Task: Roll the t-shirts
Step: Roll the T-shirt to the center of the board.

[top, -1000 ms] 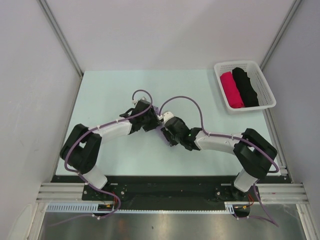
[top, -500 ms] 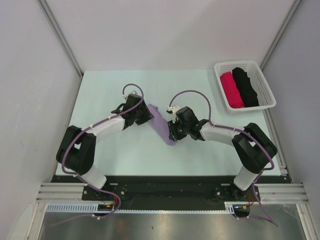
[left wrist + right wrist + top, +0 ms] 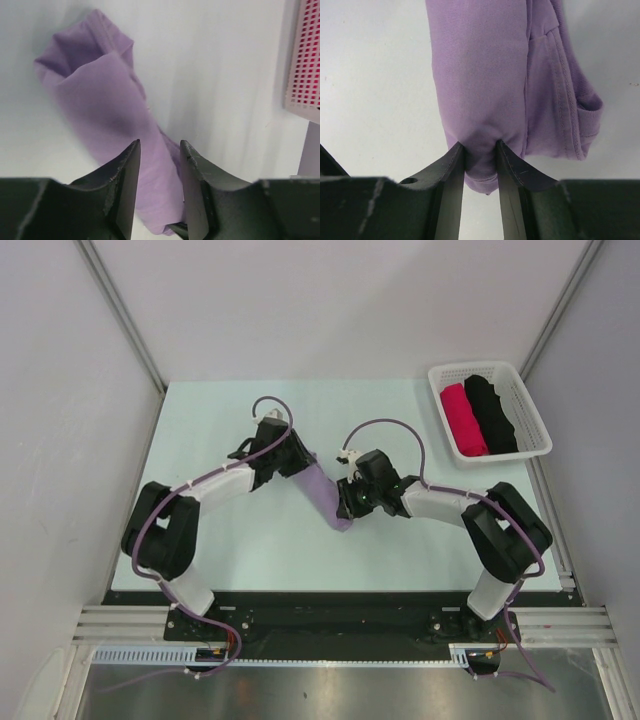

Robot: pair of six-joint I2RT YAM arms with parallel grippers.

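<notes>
The lilac t-shirt (image 3: pixel 328 495) lies as a long roll on the pale table, slanting from upper left to lower right. My left gripper (image 3: pixel 298 462) sits at its upper end. In the left wrist view the fingers (image 3: pixel 125 180) hover over the roll (image 3: pixel 105 110). My right gripper (image 3: pixel 347 502) is at the lower end. In the right wrist view it pinches a bulge of the cloth (image 3: pixel 480 90) between its fingers (image 3: pixel 451 170), with a hemmed sleeve (image 3: pixel 570 115) to the right. A crimson-pink roll (image 3: pixel 463 418) and a black roll (image 3: pixel 492 412) lie in the basket.
A white mesh basket (image 3: pixel 437 395) stands at the table's back right corner; its side shows in the left wrist view (image 3: pixel 302 60). Grey walls enclose the table (image 3: pixel 220 420) on the left, back and right. Purple cables loop over both arms.
The left gripper has drawn away from the right one, uncovering more of the lilac roll. The left gripper has moved up and back over the roll's upper end. The right gripper stays at the lower end.
</notes>
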